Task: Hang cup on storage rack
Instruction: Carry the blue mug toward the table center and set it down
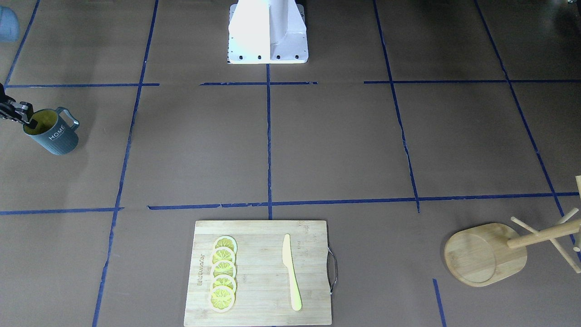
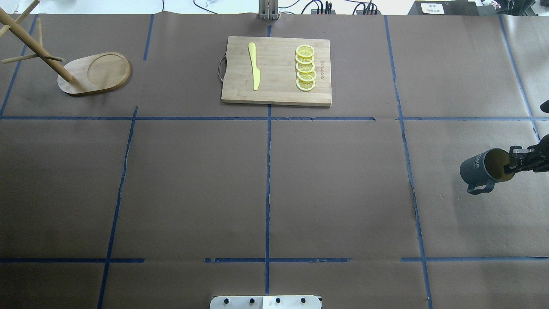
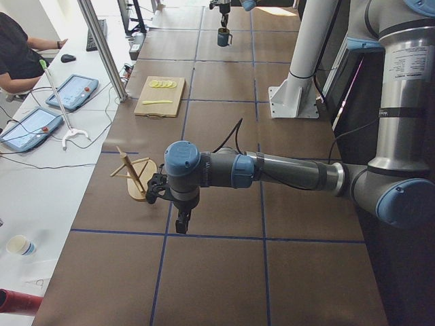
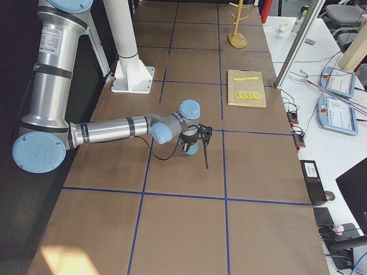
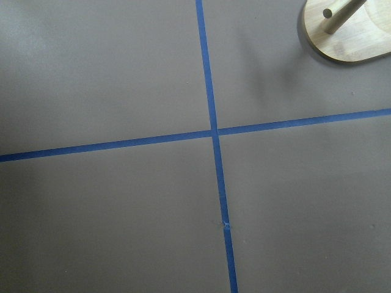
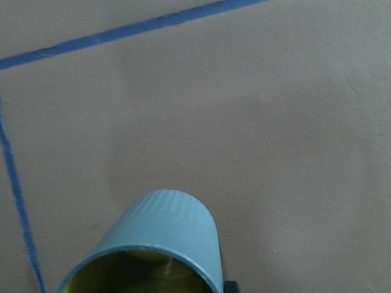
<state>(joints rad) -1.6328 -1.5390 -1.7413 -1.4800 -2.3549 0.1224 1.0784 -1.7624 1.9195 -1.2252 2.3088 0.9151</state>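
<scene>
The right gripper (image 2: 512, 163) is closed on the cup (image 2: 478, 168). The wall at the rim is pinched, with one finger inside the yellow-olive mouth and one outside. The cup is held mouth up below the gripper at the right edge of the table (image 2: 334, 184), about midway between the near and far edges. Whether its bottom is clear of the table cannot be made out. The handle (image 2: 479, 189) is turned toward the robot's edge, away from the pinched part of the rim, so its loop is left free.

The rack (image 2: 94, 72) stands upright in the far left corner, with its pegs angled upward from the post. Nearly the whole width of the table therefore lies between cup and rack, and the rack is to be found leftward of the gripper and farther from the robot. The board (image 2: 276, 86) lies at the middle of the far edge, close to a straight line between the two.

The left gripper (image 3: 181, 219) hangs pointing down near the rack; whether it is spread or closed cannot be told. The left arm is judged much the nearer to the rack, though the cup is held by the right. A long carry across, or a hand-over, is judged to be needed before the handle can be brought onto a peg.
</scene>
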